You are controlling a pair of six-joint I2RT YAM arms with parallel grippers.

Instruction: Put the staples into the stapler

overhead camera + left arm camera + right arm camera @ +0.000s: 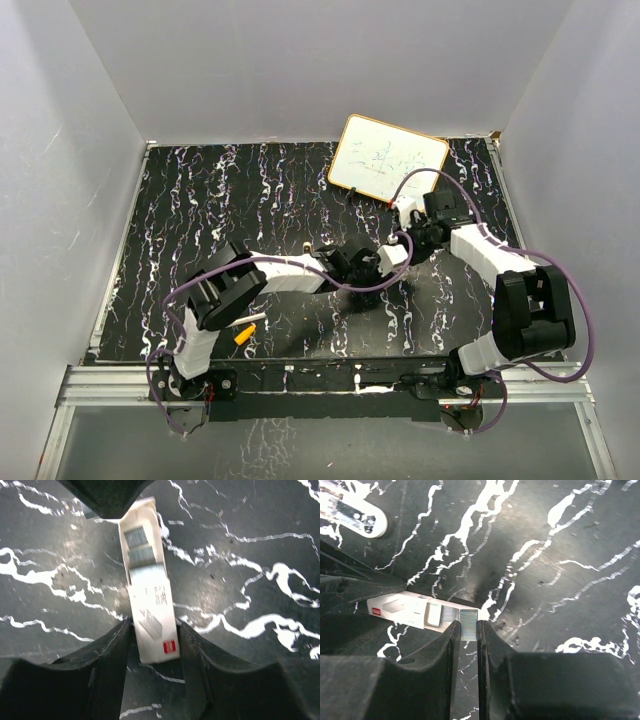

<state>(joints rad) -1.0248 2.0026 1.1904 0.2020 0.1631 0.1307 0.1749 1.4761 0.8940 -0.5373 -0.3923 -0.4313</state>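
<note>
Black marbled table point(180, 200) carries the staple box point(149, 592), with the left gripper's jaws opening at its sides. At the box's open end, the right gripper point(468, 627) pinches a staple strip point(468, 616). The stapler point(357, 520) lies apart from the box, off its closed end and roughly parallel to it.

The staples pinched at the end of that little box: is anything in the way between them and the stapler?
Nothing visible lies between them. The right gripper pinches the staples in its jaws, and the stapler lies across bare table. Only the left gripper, opening around the staple box, sits close beside that path.
</note>
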